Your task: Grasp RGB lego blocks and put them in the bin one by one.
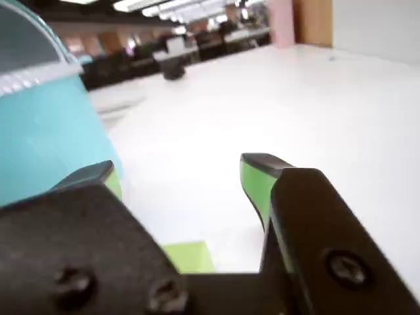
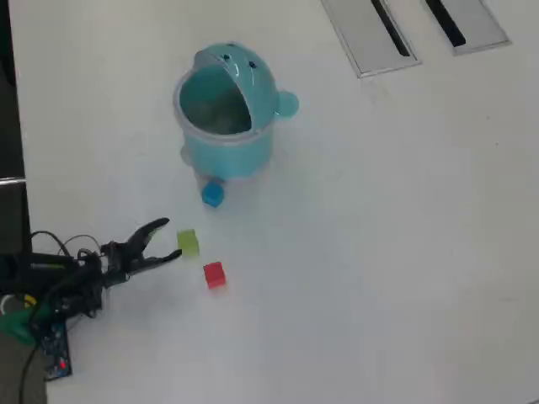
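Note:
Seen from overhead, my gripper (image 2: 167, 238) stands open at the table's lower left, its two black fingers spread. The yellow-green block (image 2: 188, 242) lies just right of the fingertips, apart from them. In the wrist view the same yellow-green block (image 1: 189, 256) shows low between the green-padded fingers of my gripper (image 1: 180, 172). The red block (image 2: 214, 274) rests a little lower right. The blue block (image 2: 212, 194) sits against the foot of the teal bin (image 2: 227, 143), whose hooded mouth faces up. That bin (image 1: 39, 125) fills the wrist view's left side.
The white table (image 2: 379, 252) stretches wide to the right. Two grey slotted panels (image 2: 370, 34) lie at its top right edge. The arm's base with loose cables (image 2: 42, 286) sits at the left edge, beside a dark strip beyond the table.

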Controlling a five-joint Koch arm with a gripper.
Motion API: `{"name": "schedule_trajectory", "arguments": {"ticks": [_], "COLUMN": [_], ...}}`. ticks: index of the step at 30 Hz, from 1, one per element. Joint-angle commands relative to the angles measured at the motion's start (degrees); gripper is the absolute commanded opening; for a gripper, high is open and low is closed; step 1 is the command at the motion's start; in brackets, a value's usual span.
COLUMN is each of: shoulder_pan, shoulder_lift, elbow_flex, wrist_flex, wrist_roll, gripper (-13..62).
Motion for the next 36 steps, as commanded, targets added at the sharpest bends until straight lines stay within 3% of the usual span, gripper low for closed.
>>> {"name": "schedule_trajectory", "arguments": {"ticks": [1,14,36], "shoulder_pan": [1.1,0.9,9.0], "shoulder_lift": [3.1,1.8,-20.7], "elbow_flex": [-2.6,-6.7,-20.1], "wrist_flex": [5.4,20.0,20.0], "wrist_roll": [-6.3,-16.0,-22.4], "gripper": [33.0,32.1,32.4]}}
